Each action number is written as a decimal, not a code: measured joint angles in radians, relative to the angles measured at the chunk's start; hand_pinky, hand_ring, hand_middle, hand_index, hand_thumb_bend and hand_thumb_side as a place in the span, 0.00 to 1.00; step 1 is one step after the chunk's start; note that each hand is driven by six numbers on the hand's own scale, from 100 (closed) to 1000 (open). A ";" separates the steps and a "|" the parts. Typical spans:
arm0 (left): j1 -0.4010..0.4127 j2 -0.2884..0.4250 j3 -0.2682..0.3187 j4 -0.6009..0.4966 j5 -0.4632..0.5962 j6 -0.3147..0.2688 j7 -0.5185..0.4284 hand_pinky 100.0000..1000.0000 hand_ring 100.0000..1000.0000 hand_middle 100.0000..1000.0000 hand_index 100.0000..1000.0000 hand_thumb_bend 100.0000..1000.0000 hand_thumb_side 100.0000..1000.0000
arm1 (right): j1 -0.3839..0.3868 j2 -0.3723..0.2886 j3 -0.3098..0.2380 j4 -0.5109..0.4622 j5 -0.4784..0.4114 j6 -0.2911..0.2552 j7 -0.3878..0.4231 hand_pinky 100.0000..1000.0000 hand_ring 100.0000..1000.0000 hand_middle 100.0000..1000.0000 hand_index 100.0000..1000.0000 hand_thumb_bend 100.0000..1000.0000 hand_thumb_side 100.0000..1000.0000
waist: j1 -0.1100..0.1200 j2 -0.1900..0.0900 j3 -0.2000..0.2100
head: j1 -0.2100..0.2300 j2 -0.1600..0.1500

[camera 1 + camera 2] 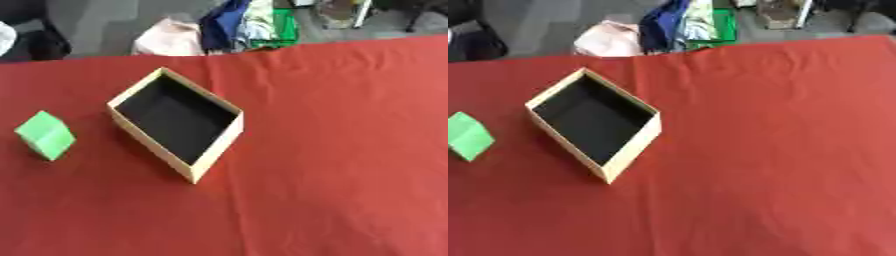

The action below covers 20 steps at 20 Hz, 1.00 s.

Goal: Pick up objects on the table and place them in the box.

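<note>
Hands: neither shows in either view, so you can't tell spread, pressed together or pinching, and there is no arm pose to read.

Scene: box (176,123) sits left of centre, open top, dark inside, turned so a corner points toward the bottom of the frame. It looks empty. Cube (45,135), green, sits at the left edge on the red cloth (341,150), near the box but apart from it. No other object visible on the cloth.

Step in hand, my read: first pick, nothing started.

- You want the left hand; the cube is on its side.
- Bring it in from the left with fingers open, come down over the cube, close across two opposite faces.
- The cube looks turned on the cloth, so line up your wrist with its faces first.
- Lift clear of the near box wall before you move right, then let go over the dark middle, not over the rim.
</note>
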 measured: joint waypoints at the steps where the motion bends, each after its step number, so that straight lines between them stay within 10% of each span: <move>1: 0.002 0.001 0.000 0.000 -0.004 0.001 -0.006 0.75 0.68 0.70 0.86 0.08 0.01 | 0.000 0.000 0.000 0.000 0.000 0.000 0.000 0.79 0.77 0.79 0.79 0.00 0.12 | 0.000 0.000 0.000 | 0.000 0.002; 20: 0.006 0.009 0.006 0.000 -0.023 0.019 -0.057 0.75 0.69 0.71 0.86 0.07 0.01 | 0.001 0.000 0.000 0.000 0.000 0.005 0.004 0.79 0.77 0.79 0.79 0.00 0.12 | 0.000 0.000 -0.001 | 0.027 0.104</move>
